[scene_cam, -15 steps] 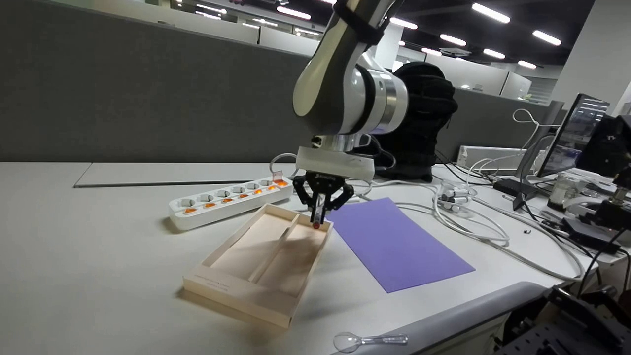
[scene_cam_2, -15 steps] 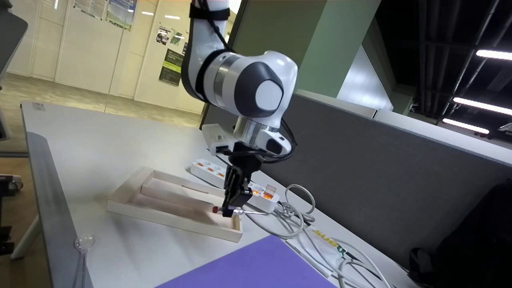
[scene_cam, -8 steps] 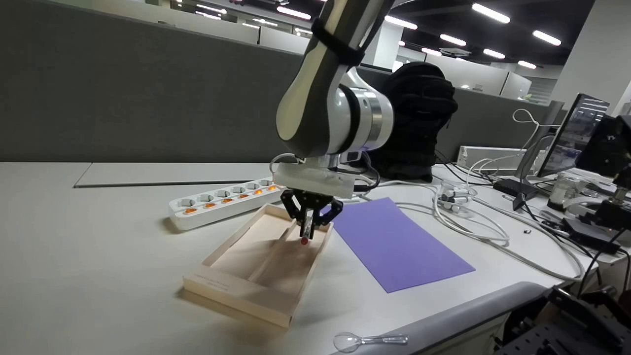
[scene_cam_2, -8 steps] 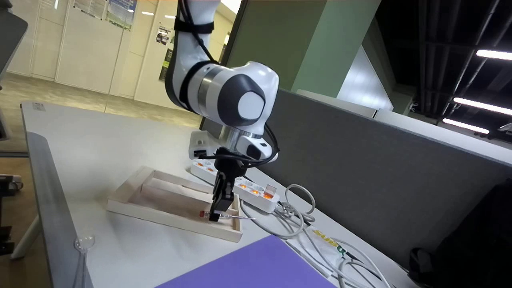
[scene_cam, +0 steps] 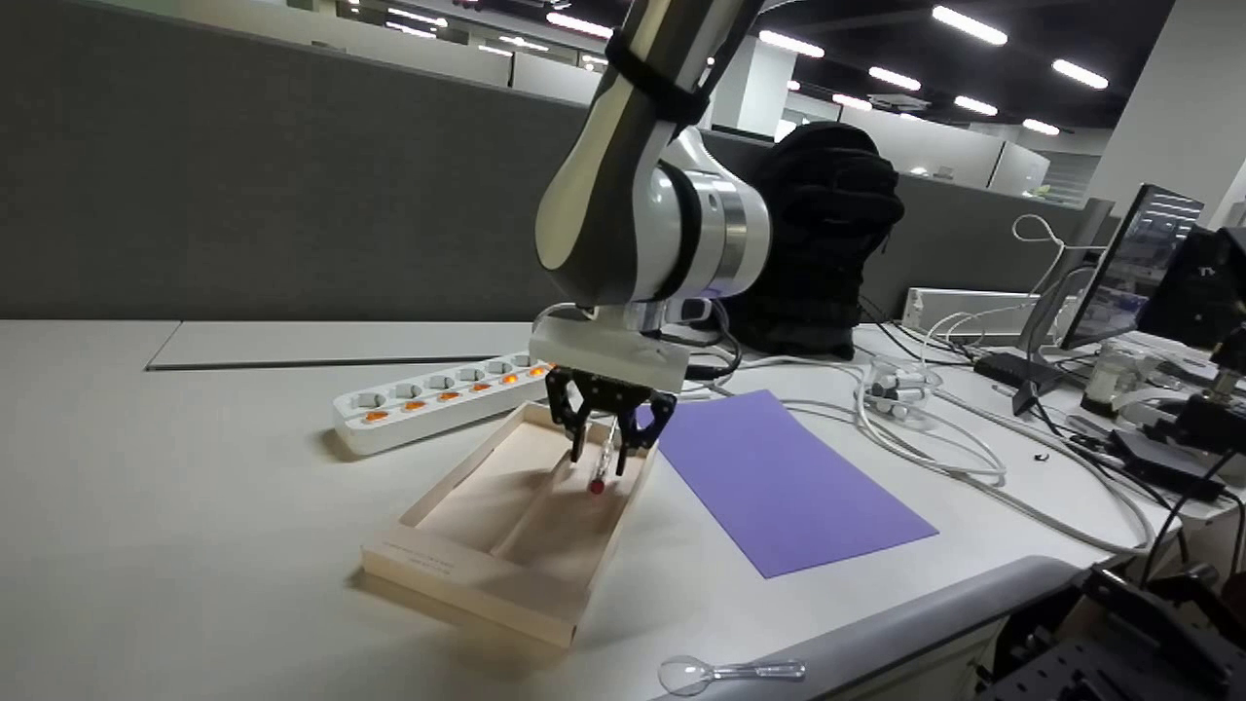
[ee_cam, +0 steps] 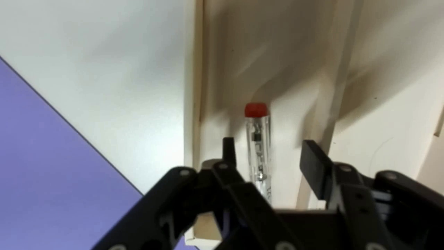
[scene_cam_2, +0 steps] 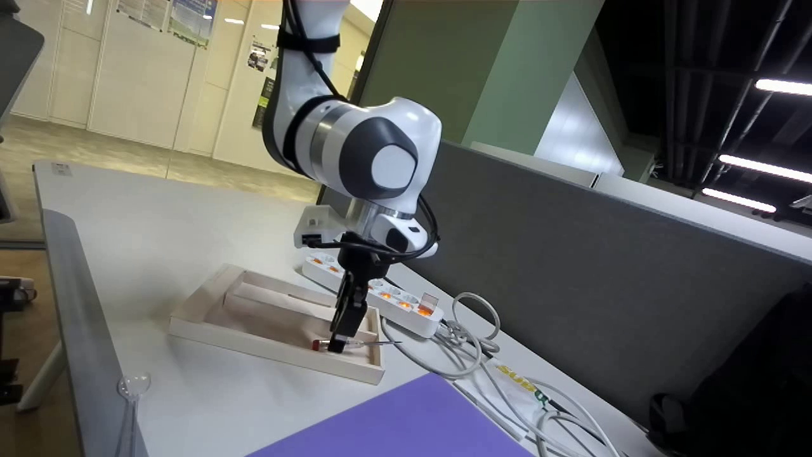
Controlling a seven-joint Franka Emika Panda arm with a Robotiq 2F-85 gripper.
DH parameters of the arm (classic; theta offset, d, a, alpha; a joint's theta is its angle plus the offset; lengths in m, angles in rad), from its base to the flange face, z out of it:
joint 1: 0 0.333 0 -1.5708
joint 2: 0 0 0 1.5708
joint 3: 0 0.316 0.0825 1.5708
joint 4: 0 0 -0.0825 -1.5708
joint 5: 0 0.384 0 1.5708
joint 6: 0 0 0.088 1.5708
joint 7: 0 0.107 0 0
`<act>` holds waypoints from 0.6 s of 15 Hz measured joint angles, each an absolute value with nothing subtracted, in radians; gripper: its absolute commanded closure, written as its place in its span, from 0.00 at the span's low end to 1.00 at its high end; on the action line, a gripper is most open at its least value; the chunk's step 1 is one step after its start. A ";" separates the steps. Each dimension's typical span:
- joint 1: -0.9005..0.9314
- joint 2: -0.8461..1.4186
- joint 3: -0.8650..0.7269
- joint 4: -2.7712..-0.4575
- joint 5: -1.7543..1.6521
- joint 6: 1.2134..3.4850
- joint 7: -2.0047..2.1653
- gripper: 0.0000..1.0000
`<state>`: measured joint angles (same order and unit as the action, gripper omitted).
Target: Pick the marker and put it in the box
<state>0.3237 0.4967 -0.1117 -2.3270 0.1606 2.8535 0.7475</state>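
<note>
The marker is a clear pen-like stick with a red end and a thin shaft; it shows in both exterior views (scene_cam: 598, 481) (scene_cam_2: 316, 344) and the wrist view (ee_cam: 258, 142). Its red end is inside the narrower compartment of the pale wooden box (scene_cam: 467, 576) (scene_cam_2: 266, 354) (ee_cam: 191, 104). Its shaft reaches over the box's end wall; whether it touches the floor or wall I cannot tell. My gripper (scene_cam: 600, 465) (scene_cam_2: 337, 346) (ee_cam: 267, 149) is open, low over that compartment. Its fingers stand either side of the marker, apart from it in the wrist view.
A white power strip (scene_cam: 448, 407) lies beside the box. A purple sheet (scene_cam: 788, 487) lies on its other side. Grey cables (scene_cam: 934, 458) run behind the sheet. A clear spoon (scene_cam: 730, 672) lies by the table edge. A black backpack (scene_cam: 827, 243) stands at the back.
My gripper has moved down and farther over the box with the marker, then its fingers have opened. The marker has been let go and sits slightly lower.
</note>
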 measured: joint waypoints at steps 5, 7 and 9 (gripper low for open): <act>0.238 0.481 -0.029 -2.323 0.254 2.828 0.711 0.00; 0.154 0.450 0.051 -2.320 0.337 2.769 0.626 0.00; 0.079 0.399 0.112 -2.320 0.422 2.681 0.526 0.00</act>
<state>0.0790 0.3987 0.1117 -2.3196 0.4222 2.6808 0.5260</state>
